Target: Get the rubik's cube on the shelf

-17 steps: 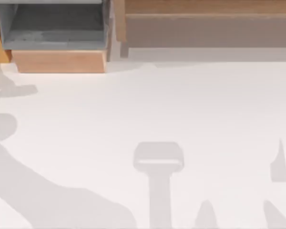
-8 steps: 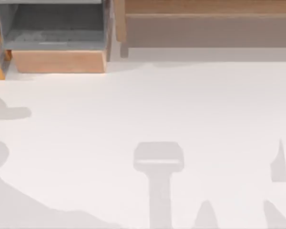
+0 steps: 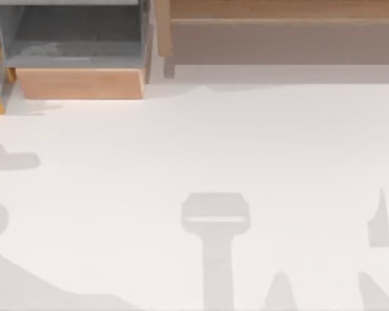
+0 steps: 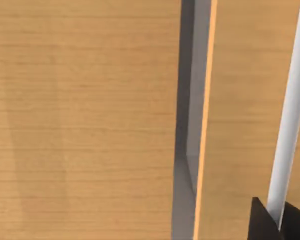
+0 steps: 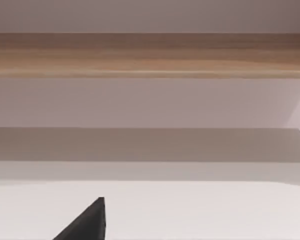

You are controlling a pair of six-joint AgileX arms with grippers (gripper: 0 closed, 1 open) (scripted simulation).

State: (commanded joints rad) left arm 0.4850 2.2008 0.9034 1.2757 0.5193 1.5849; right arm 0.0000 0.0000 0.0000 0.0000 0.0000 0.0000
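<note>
The shelf, a long light-brown wooden board over a grey-brown recess, is lying along the far edge of the smooth white counter, right of a grey-lined box compartment. The left wrist view is facing wood-grain panels; the right is facing the shelf's edge. Whether either end effector is open, I cannot tell.
</note>
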